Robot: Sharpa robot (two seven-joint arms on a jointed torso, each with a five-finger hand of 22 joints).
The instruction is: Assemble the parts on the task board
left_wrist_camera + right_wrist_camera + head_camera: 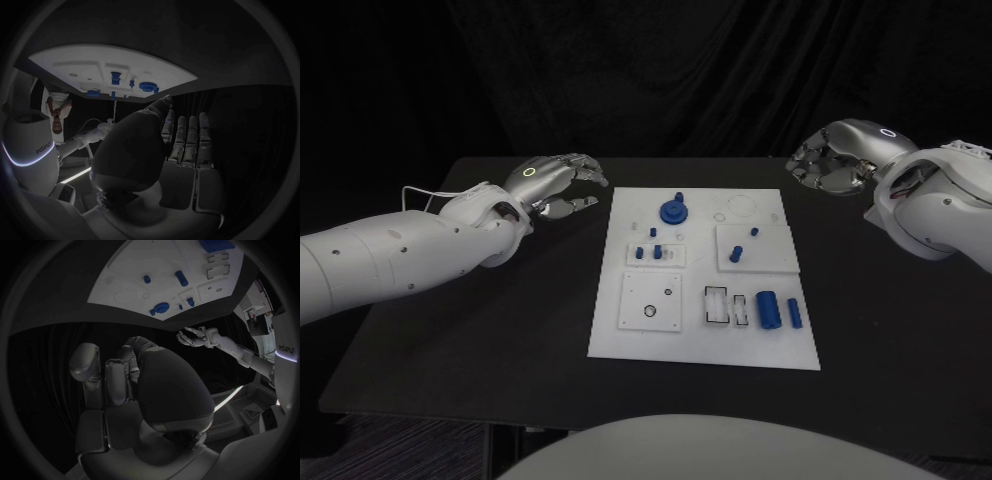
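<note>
The white task board lies mid-table. At its far end stands a round blue part with a peg. Small blue pegs stand in the left block, and two more in the right block. A large blue cylinder and a thinner one lie at the near right. My left hand hovers left of the board's far corner, fingers loosely apart, holding nothing. My right hand hangs beyond the far right corner, also holding nothing. The wrist views show the left hand and right hand off the board.
The black table spreads on both sides of the board, with its front edge near me. Two rectangular slots and a square plate with a hole sit in the board's near half. A black curtain hangs behind.
</note>
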